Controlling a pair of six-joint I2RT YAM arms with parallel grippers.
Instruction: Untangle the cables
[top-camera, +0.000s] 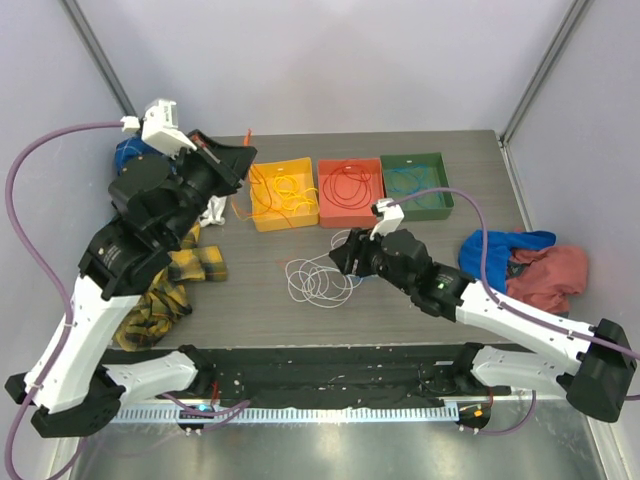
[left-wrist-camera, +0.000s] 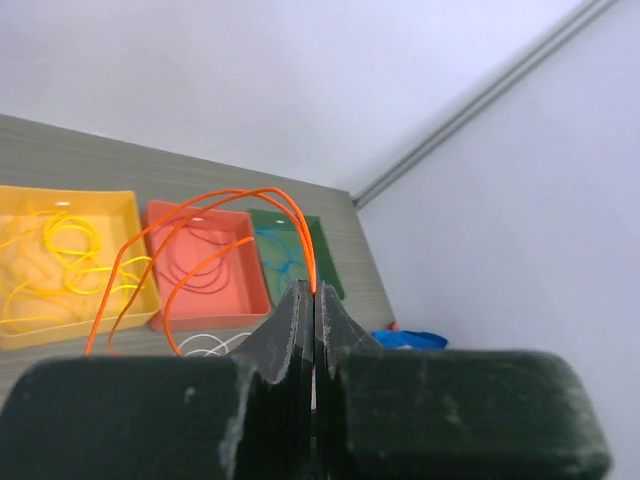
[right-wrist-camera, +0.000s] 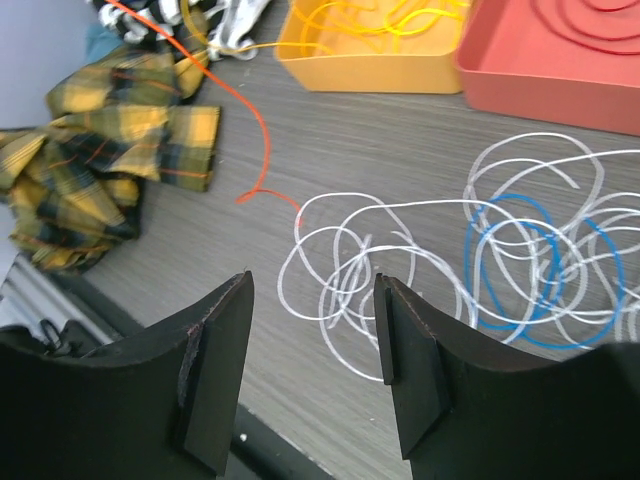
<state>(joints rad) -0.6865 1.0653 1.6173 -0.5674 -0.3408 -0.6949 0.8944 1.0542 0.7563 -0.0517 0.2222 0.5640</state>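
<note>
Room-wise you're fine in the middle: the table (top-camera: 420, 300) has a bare strip between the white cable tangle (top-camera: 318, 281) and the near edge, and more bare wood off to the right before the heap of blue and red cloths (top-camera: 540, 275). The left side is tighter, with a yellow plaid cloth (top-camera: 175, 285) sprawled by your left arm and the wall right behind it. Your left gripper (left-wrist-camera: 314, 300) is raised over the back-left of the table, beside the yellow tray (top-camera: 288, 222), and it's clenched on the orange cable (left-wrist-camera: 309, 255), which arcs up out of the fingertips and trails down, its loose end lying on the wood just left of the white tangle. Your right gripper (right-wrist-camera: 315, 290) reaches in low from the right, hovering over the back part of that tangle, jaws spread with nothing between them. A blue cable (right-wrist-camera: 468, 265) is looped in among the white ones. Along the back, the yellow tray has yellow cables (top-camera: 280, 190) in it, the red tray (top-camera: 352, 220) has red loops (top-camera: 350, 187), and the green tray (top-camera: 420, 214) has a blue cable (top-camera: 410, 182).
</note>
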